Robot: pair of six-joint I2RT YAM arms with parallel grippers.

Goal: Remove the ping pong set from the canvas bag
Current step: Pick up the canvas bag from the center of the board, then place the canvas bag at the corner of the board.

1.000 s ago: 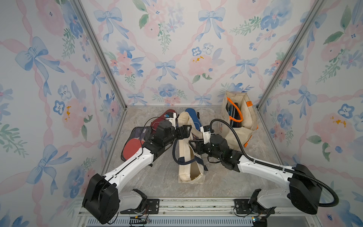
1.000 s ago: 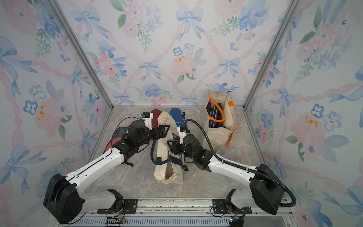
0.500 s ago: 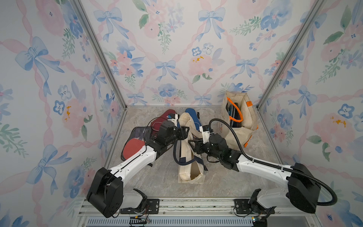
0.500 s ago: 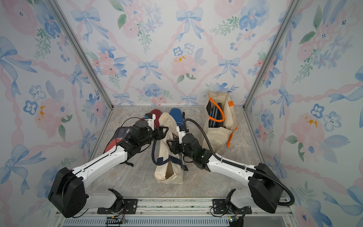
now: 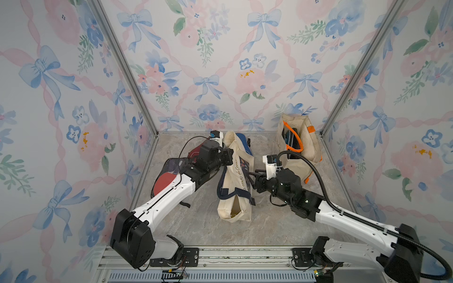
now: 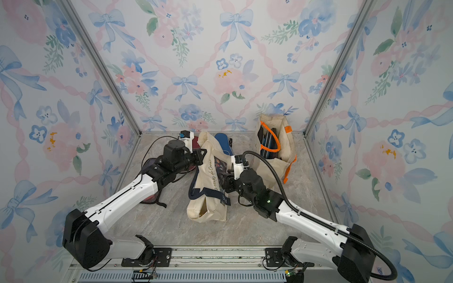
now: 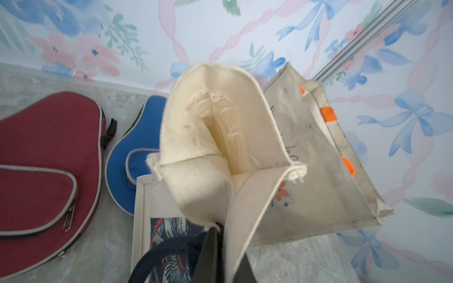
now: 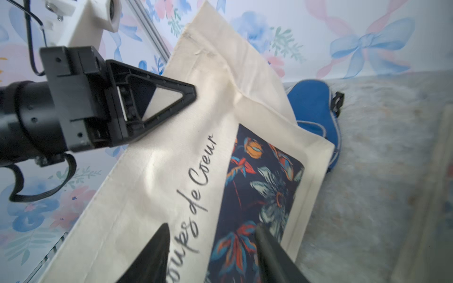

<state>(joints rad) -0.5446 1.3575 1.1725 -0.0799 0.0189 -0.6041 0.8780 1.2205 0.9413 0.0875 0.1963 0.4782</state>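
Centre-left: mesh pouch (image 5: 168, 177) with red paddle on floor under left arm, maroon case (image 7: 46, 159) beyond. Left gripper (image 5: 228, 156) clamped on canvas bag (image 5: 235, 188) edge, centre. Blue case (image 5: 242, 144) out, behind bag. Right gripper (image 5: 255, 175) jaws apart at bag's printed side.

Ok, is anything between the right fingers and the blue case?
Yes. The canvas bag lies in between: its printed side faces the right gripper, and its edge covers part of the blue case beyond. The left gripper is shut on the bag's fabric.
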